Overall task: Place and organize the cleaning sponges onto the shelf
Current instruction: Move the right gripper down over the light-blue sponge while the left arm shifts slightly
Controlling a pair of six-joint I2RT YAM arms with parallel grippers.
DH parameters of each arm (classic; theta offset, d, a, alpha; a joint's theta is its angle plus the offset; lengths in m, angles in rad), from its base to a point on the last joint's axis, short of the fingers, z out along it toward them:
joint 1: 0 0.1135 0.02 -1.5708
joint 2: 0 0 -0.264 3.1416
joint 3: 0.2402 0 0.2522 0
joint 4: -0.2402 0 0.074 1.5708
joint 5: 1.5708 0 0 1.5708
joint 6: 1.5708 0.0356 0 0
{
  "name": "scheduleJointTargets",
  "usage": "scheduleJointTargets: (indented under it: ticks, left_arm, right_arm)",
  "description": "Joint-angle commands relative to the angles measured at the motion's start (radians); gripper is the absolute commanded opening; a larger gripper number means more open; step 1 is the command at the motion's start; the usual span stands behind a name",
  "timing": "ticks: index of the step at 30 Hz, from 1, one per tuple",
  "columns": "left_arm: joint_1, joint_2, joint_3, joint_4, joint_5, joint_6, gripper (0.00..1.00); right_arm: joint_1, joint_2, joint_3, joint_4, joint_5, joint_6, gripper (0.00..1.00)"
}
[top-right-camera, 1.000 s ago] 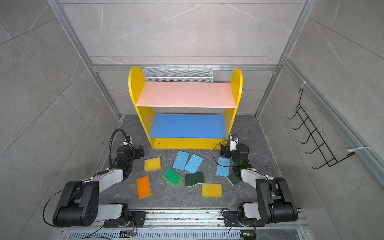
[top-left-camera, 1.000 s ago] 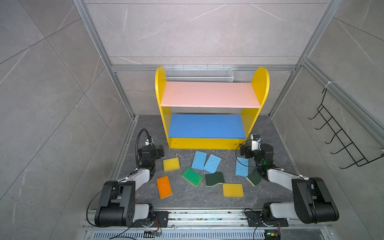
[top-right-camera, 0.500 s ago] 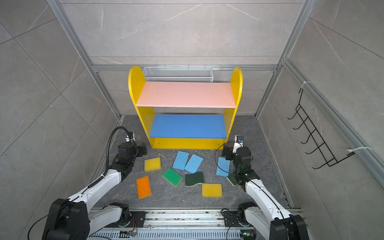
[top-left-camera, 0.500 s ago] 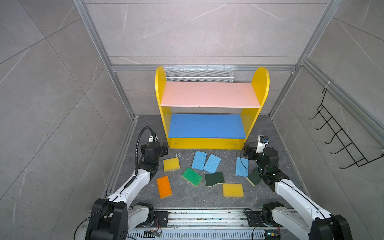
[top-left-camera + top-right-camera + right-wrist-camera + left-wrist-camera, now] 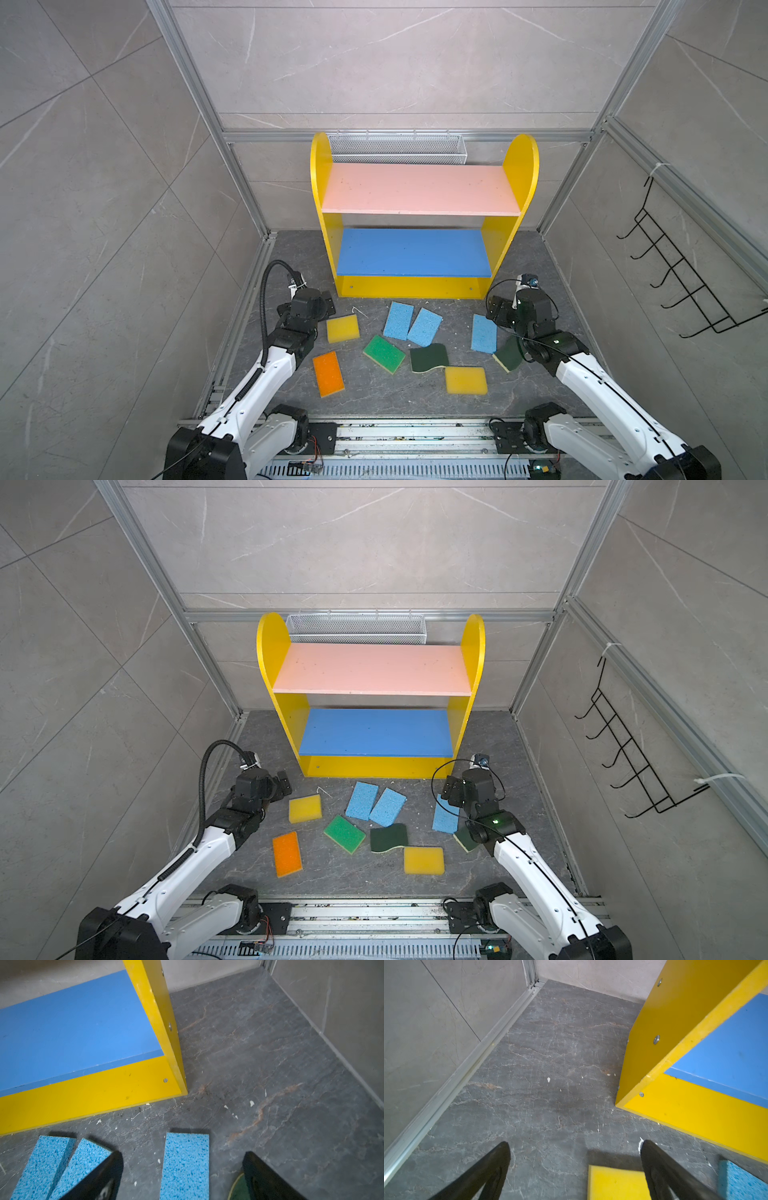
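The shelf (image 5: 411, 287) stands at the back edge of the tabletop (image 5: 540, 399), its open front facing the arms, and all nine cleaning sponges lie flat on the tabletop before it. In both top views the orange sponge (image 5: 328, 374) sits nearest the left edge, its long axis running front to back with a slight tilt. One yellow sponge (image 5: 342, 328) and the other yellow sponge (image 5: 466, 380) lie with their long sides roughly parallel to the shelf front. Two light blue sponges (image 5: 398, 321) (image 5: 424, 327) touch side by side, both pointing at the shelf but leaning right. The third light blue sponge (image 5: 483, 333) points almost straight at it. The bright green sponge (image 5: 383, 354) lies diagonally, and the dark-green scourer (image 5: 428, 358) lies crosswise beside it. The second scourer (image 5: 509, 355) is partly hidden under the right arm. The top views hide the fingers. The left wrist view shows the left claw (image 5: 575, 1144) released and spread wide over bare tabletop near the left edge, one finger overlapping the yellow sponge's corner. The right wrist view shows the right claw (image 5: 182, 1154) also spread, holding nothing, with the third light blue sponge lying lengthwise between its fingers.
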Motion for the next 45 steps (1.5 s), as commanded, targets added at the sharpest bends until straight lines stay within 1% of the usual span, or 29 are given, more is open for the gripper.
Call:
scheduleJointTargets:
  ticks: [1, 9, 12, 17, 21, 27, 34, 37, 40, 45]
  left_arm:
    - [-0.010, -0.047, 0.021, -0.075, 0.013, -0.051, 1.00]
    - [-0.035, -0.076, 0.038, -0.173, 0.051, -0.051, 0.99]
    - [-0.051, -0.096, 0.017, -0.170, 0.034, -0.064, 1.00]
    - [-0.060, -0.103, 0.005, -0.171, 0.064, -0.076, 1.00]
    - [-0.070, -0.097, 0.009, -0.194, 0.066, -0.092, 1.00]
    - [-0.071, -0.083, 0.037, -0.230, 0.063, -0.081, 0.99]
    - [-0.073, -0.086, 0.057, -0.276, 0.066, -0.092, 1.00]
    - [-0.072, -0.087, 0.050, -0.277, 0.060, -0.102, 1.00]
    - [-0.073, -0.083, 0.050, -0.287, 0.058, -0.110, 1.00]
    - [-0.073, -0.079, 0.054, -0.301, 0.050, -0.112, 1.00]
  right_arm:
    - [0.031, 0.017, 0.042, -0.112, -0.006, 0.100, 0.92]
    - [0.071, 0.073, -0.015, -0.077, -0.011, 0.173, 0.92]
    - [0.071, 0.102, -0.043, -0.036, -0.007, 0.178, 0.93]
    - [0.071, 0.202, -0.014, -0.033, -0.025, 0.178, 0.93]
    - [0.070, 0.247, -0.002, -0.028, -0.026, 0.173, 0.94]
    - [0.071, 0.341, 0.015, -0.018, -0.051, 0.185, 0.94]
    - [0.070, 0.398, 0.040, -0.039, -0.024, 0.182, 0.97]
    - [0.069, 0.441, 0.063, -0.048, -0.040, 0.177, 0.98]
    - [0.065, 0.476, 0.074, -0.054, -0.050, 0.192, 0.99]
    - [0.060, 0.486, 0.072, -0.067, -0.023, 0.216, 0.99]
